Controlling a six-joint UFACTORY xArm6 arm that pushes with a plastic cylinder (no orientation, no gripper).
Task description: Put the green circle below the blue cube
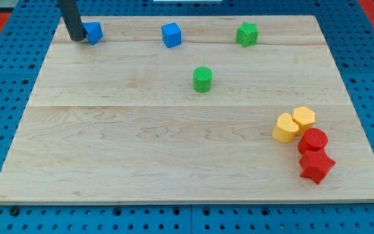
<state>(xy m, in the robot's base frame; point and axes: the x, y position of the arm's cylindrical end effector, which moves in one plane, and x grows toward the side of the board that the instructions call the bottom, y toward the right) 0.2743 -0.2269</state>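
The green circle (202, 78) stands on the wooden board, a little above the board's middle. The blue cube (171, 34) sits near the view's top, up and to the left of the green circle. A second blue block (94, 32), its shape partly hidden, lies at the top left. My tip (78, 38) rests against the left side of that second blue block, far to the left of the green circle.
A green star-like block (247, 34) sits at the top right. Two yellow blocks (284, 127) (303, 117) touch each other at the right. A red circle (313, 140) and a red star (317, 166) lie just below them, near the board's right edge.
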